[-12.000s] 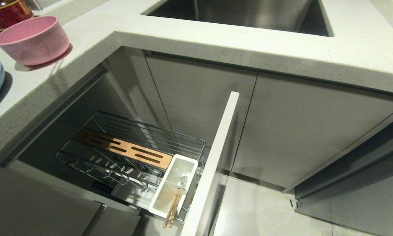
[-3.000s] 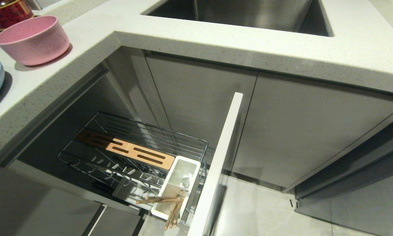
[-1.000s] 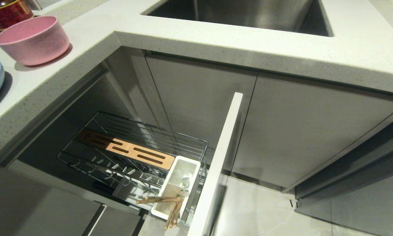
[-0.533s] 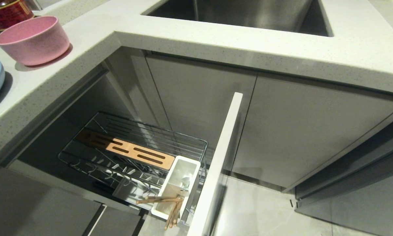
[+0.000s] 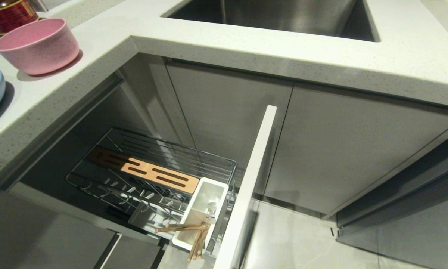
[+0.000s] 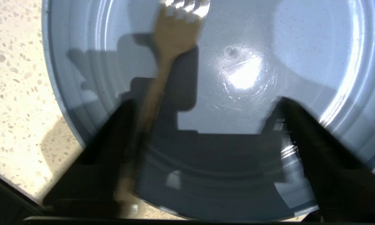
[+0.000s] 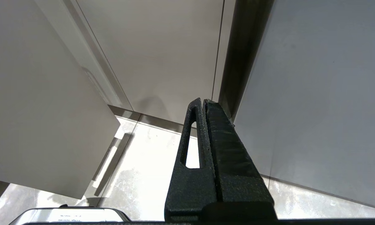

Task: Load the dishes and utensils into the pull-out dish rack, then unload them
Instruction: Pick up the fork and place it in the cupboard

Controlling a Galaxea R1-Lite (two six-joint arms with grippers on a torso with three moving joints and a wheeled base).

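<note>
Speckled countertop (image 5: 246,41) carries the pink bowl (image 5: 37,45) and blue plate (image 6: 268,62) near its left edge. Over the plate, the left gripper (image 6: 203,122) hangs with fingers spread wide, fork (image 6: 172,40) lying beside one finger. Below, the dish rack (image 5: 153,175) stands pulled out, chopsticks (image 5: 194,235) poking from its cup. Down by the cabinets, the right gripper (image 7: 204,103) is closed, empty.

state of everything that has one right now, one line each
pull-out dish rack: pulled out, no dishes in it
chopsticks: lying across the white utensil cup
pink bowl: upright on the counter
light-blue plate: flat on the counter, fork lying on it
left end effector: open, over the plate
right end effector: shut, empty
</note>
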